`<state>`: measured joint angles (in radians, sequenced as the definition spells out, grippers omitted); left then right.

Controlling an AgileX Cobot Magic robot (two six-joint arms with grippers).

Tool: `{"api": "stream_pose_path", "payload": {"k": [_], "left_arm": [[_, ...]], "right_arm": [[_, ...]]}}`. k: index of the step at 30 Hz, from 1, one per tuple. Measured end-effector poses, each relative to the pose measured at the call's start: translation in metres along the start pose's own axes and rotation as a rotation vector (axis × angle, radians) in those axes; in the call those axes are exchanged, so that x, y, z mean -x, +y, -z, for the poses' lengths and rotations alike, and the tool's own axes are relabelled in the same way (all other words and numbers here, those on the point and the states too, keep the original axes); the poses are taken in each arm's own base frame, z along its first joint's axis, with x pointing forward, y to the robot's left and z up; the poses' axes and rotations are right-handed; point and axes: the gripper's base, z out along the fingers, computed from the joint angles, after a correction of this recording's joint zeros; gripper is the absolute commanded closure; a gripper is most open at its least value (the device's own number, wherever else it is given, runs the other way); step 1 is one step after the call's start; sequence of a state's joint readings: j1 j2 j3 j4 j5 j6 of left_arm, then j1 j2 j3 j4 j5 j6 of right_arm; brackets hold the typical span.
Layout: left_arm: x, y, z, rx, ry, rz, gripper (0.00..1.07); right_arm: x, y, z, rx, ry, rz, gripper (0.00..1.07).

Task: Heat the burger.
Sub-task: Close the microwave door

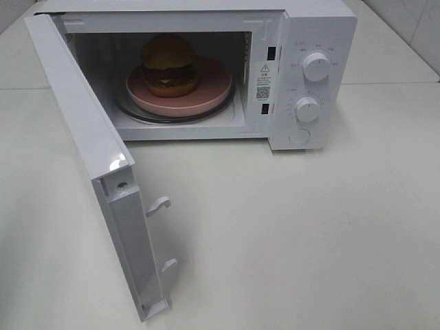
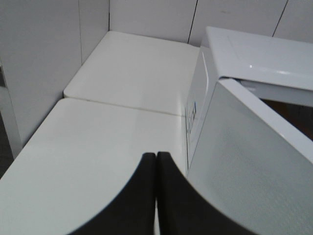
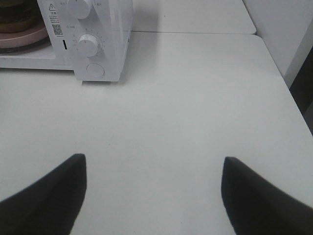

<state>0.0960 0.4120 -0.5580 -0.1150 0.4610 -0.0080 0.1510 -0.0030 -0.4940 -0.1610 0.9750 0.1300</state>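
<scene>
The burger (image 1: pixel 170 64) sits on a pink plate (image 1: pixel 210 89) inside the white microwave (image 1: pixel 313 27), whose door (image 1: pixel 89 165) stands wide open toward the front left. Neither gripper shows in the high view. In the left wrist view my left gripper (image 2: pixel 156 161) is shut, its two dark fingers pressed together with nothing between them, just beside the outer face of the door (image 2: pixel 249 161). My right gripper (image 3: pixel 154 166) is open over bare table, well in front of the microwave's knob panel (image 3: pixel 90 44); the plate's edge (image 3: pixel 22 36) and the burger's lower part (image 3: pixel 12 22) show at the corner.
Two knobs (image 1: pixel 316 67) and a round button (image 1: pixel 300 137) are on the microwave's right panel. Door latch hooks (image 1: pixel 159 204) stick out from the door's edge. A seam joins two tabletops (image 2: pixel 122 107) left of the microwave; white walls stand behind.
</scene>
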Motion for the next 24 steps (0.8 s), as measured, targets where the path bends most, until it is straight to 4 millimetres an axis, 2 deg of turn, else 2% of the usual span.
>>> {"api": "stream_pose_path", "payload": {"k": [2,3,5,6,8,11,13,16,18,24], "left_arm": [[0.004,0.002,-0.016,0.009,-0.049,0.003,1.07],[0.004,0.002,-0.016,0.009,-0.049,0.003,1.07],[-0.001,0.005,-0.036,0.022,-0.096,0.004,1.07],[-0.001,0.005,-0.036,0.022,-0.096,0.004,1.07],[-0.011,0.008,-0.052,0.034,-0.103,0.005,1.07],[-0.014,0.009,-0.057,0.038,-0.106,0.005,1.07],[-0.027,0.013,-0.074,0.053,-0.120,0.004,1.07],[-0.031,0.014,-0.077,0.056,-0.129,-0.001,1.07],[-0.044,0.017,-0.089,0.062,-0.154,-0.030,1.07],[-0.060,0.016,-0.107,0.035,-0.112,-0.074,1.07]], "right_arm": [[0.000,0.000,0.000,0.000,0.000,0.000,0.32],[0.000,0.000,0.000,0.000,0.000,0.000,0.32],[0.000,0.000,0.000,0.000,0.000,0.000,0.32],[0.000,0.000,0.000,0.000,0.000,0.000,0.32],[0.000,0.000,0.000,0.000,0.000,0.000,0.32],[0.000,0.000,0.000,0.000,0.000,0.000,0.32],[0.000,0.000,0.000,0.000,0.000,0.000,0.32],[0.000,0.000,0.000,0.000,0.000,0.000,0.32],[0.000,0.000,0.000,0.000,0.000,0.000,0.32],[0.000,0.000,0.000,0.000,0.000,0.000,0.32]]}}
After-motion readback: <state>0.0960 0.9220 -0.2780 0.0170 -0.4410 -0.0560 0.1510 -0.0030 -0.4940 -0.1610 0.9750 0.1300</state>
